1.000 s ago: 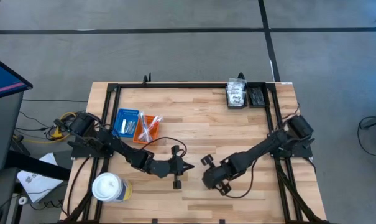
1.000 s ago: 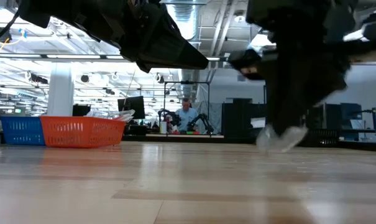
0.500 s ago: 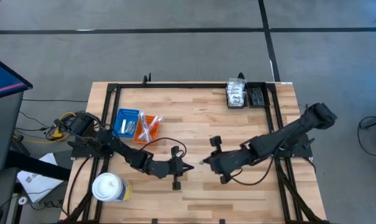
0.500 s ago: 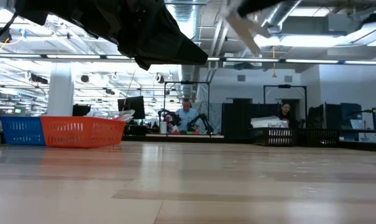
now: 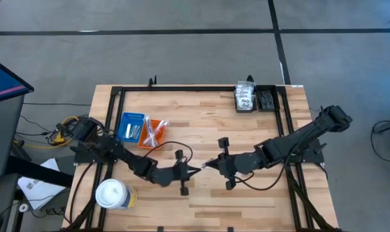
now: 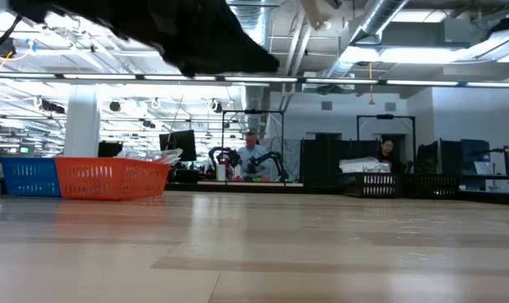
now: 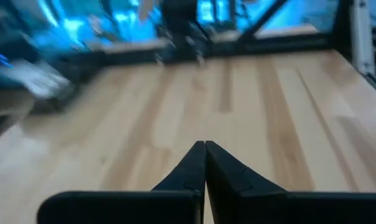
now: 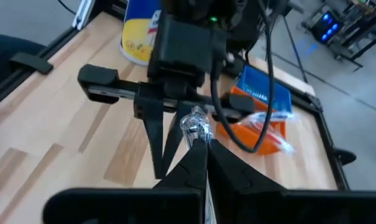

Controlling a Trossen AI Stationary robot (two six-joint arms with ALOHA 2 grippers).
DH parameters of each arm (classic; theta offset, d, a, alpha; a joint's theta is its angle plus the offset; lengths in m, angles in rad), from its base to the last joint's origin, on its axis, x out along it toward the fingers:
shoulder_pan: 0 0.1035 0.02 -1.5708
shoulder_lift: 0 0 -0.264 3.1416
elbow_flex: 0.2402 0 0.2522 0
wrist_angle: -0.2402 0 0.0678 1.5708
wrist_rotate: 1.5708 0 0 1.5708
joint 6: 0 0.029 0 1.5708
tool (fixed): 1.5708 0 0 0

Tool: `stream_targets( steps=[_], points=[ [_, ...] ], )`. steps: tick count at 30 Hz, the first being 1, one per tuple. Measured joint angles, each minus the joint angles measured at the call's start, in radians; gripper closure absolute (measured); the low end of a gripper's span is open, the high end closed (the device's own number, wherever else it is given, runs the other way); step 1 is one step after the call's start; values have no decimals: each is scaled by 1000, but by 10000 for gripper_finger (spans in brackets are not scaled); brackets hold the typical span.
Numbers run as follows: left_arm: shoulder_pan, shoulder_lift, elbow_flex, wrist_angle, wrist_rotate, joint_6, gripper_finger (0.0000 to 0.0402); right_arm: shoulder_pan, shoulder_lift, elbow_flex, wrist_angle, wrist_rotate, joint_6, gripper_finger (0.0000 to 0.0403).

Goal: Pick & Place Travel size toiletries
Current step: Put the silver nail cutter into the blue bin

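Toiletries lie in three places on the wooden counter [image 5: 246, 138]. At the far right corner sits a pile of clear packets [image 5: 245, 97] with white contents, and just beside it a dark tray [image 5: 267, 99] holding short dark sticks. Toward the left, a blue tray [image 5: 131, 126] and an orange tray [image 5: 153, 133] stand side by side, touching; pale packets and thin sticks rest in the orange one and stick out over its rim. A big white lidded cup [image 5: 112, 194] stands at the near left corner.

The right hand [image 5: 209, 164] reaches in over the middle of the counter, its fingers closed on a small crinkly clear packet [image 8: 196, 127]. The right wrist view shows the packet pinched at the very tips of the two dark fingers, held clear of the wood. In the low view a pale scrap near the top edge is probably this packet, though it is too small to be sure.

The left hand [image 5: 193, 170] hovers just opposite, tip to tip with the right one and nearly touching it. Its fingers are pressed together with nothing between them, as the left wrist view shows plainly, with bare boards beneath them.

Both hands hang above the counter rather than resting on it; in the low view the dark bulk of the left arm [image 6: 187, 34] fills the upper left, well above the wood. In the room behind the counter two people [image 6: 252, 156] can be made out among desks and equipment.
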Motion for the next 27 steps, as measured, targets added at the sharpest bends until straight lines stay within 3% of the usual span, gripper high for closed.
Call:
stream_targets(
  steps=[4, 11, 14, 21, 27],
  points=[
    [-48, -2, -59, 186, -106, 131, 401, 0, 0, 0, 34, -2, -21, 403],
    [-75, -2, -286, 766, -107, 410, 402, 3, 0, 0, 149, -33, -60, 403],
    [-75, -24, -344, 881, -38, 454, 401, 2, 0, 0, 221, -72, -63, 403],
    [-115, -207, -363, 859, 129, 486, 399, 2, 1, 26, 384, -169, -70, 403],
    [-166, -464, -345, 604, 126, 704, 373, 19, 1, 136, 370, -223, -173, 403]
  ],
)
